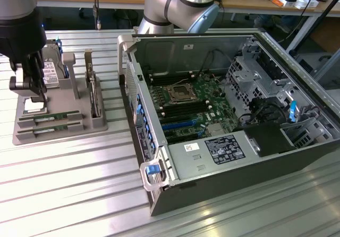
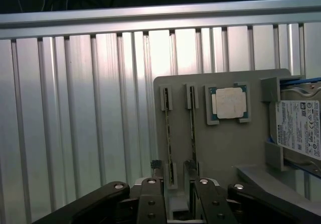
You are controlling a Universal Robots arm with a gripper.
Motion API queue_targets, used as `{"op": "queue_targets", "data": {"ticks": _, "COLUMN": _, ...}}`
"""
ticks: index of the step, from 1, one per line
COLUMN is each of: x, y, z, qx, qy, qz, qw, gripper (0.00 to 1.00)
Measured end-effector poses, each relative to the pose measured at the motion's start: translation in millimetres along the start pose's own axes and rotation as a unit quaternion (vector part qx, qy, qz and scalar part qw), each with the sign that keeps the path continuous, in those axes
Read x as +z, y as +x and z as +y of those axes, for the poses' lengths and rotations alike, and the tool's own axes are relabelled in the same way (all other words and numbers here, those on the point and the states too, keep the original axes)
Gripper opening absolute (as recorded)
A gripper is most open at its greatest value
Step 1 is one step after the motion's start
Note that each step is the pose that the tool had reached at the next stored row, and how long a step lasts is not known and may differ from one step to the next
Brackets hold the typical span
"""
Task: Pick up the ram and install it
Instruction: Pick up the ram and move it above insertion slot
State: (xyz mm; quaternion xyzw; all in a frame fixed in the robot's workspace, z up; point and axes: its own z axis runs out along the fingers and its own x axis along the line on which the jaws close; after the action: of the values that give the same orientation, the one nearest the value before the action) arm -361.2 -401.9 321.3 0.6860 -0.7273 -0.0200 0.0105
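Observation:
Two ram sticks (image 1: 50, 118) lie in slots at the front of a grey holder tray (image 1: 58, 136) on the exterior view's left. In the wrist view they stand on edge side by side, one ram stick (image 2: 168, 133) beside the other (image 2: 192, 128). My gripper (image 1: 29, 91) hangs open well above the tray's left part in the exterior view, near the square silver processor chip (image 1: 33, 107). Seen from the wrist, my gripper (image 2: 179, 196) is above the near ends of the two sticks, its fingers (image 2: 150, 199) apart, and it holds nothing.
The tray also carries a hard drive (image 1: 50, 69), the processor chip (image 2: 230, 103) and an upright green card with a metal bracket (image 1: 94, 93). An open computer case (image 1: 159, 194) with its motherboard (image 1: 186, 104) and memory slots (image 1: 178, 124) fills the exterior view's right. Everything rests on a ribbed aluminium table (image 1: 69, 184).

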Motion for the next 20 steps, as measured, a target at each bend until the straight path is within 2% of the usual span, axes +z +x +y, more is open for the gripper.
{"op": "queue_targets", "data": {"ticks": 20, "x": 5.8, "y": 0.1, "z": -0.3, "qx": 0.0, "qy": 0.0, "qz": 0.0, "qw": 1.0, "gripper": 0.3}}
